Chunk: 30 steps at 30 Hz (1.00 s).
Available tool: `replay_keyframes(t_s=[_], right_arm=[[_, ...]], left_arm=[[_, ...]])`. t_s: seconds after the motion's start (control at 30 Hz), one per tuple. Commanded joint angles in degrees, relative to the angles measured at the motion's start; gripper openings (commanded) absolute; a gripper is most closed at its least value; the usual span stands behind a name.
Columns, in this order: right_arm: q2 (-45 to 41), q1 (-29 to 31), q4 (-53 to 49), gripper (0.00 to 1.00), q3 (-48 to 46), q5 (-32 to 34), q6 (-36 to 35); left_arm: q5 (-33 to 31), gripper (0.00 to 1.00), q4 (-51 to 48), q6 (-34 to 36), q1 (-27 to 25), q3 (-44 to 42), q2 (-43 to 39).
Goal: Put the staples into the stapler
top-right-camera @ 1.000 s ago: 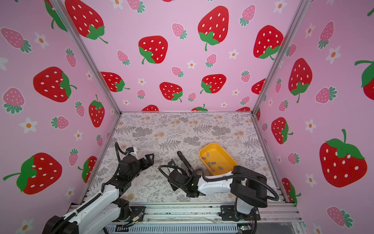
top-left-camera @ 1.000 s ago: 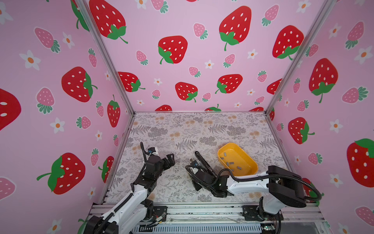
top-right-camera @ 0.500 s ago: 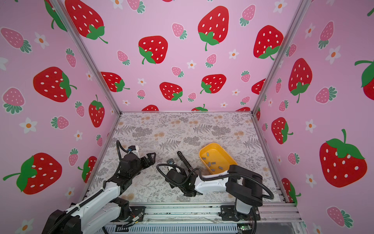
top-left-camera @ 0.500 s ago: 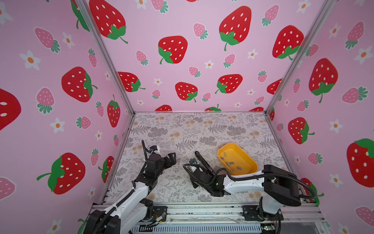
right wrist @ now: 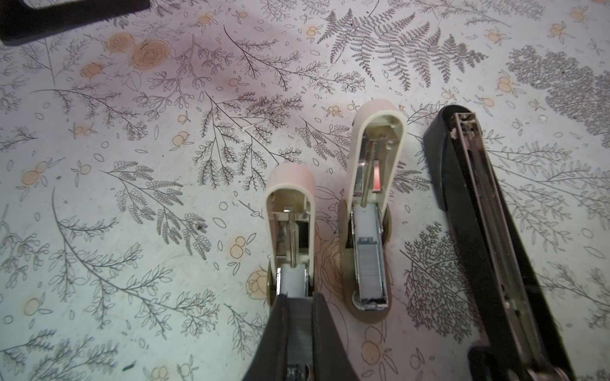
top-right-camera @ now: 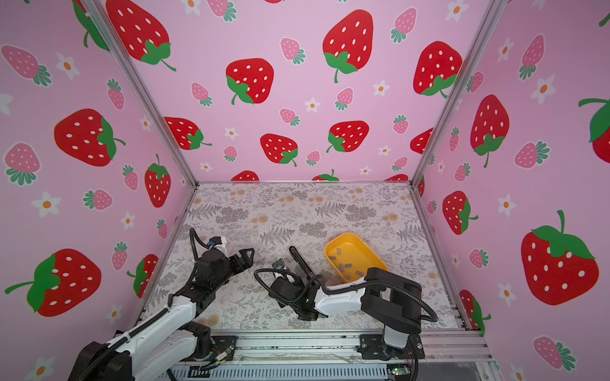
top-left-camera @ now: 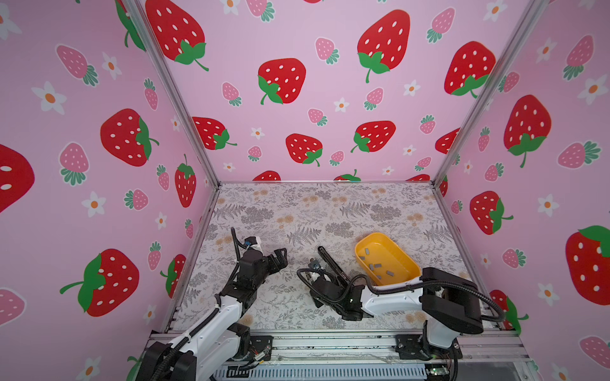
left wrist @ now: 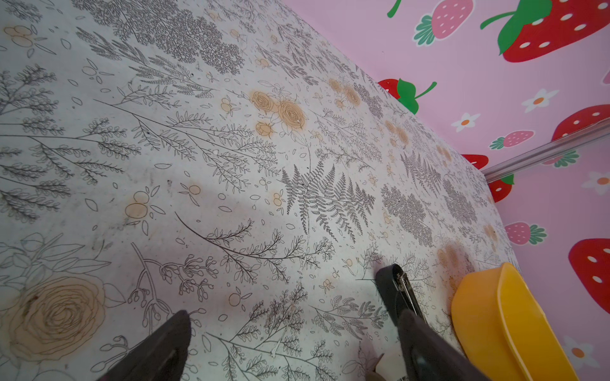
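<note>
staples [right wrist: 298, 341] in right pincer [right wrist: 299, 300], wrist view only

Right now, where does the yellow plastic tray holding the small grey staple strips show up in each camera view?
In a top view: the yellow plastic tray sits right of centre, near the front.
In a top view: the tray is likewise right of centre, near the front.
Left wrist view: lower right corner, outer wall showing.
Right wrist view: not in it.
Shared landmark: the black metal stapler, open, in all four.
</note>
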Motion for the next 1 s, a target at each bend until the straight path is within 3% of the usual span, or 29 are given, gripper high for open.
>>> replay_keyframes(t_s=[0.0,0.97], right_arm=[[0.7,0.3,0.5,0.1,1.8,0.3,1.7],[3.3,0.3,-0.1,0.1,2.3,-0.1,2.8]], left_arm=[[0.4,0.99,0.9,0.3,0.3,2.6,0.2],[0.3,0.99,0.2,0.2,0.2,2.9,0.4]])
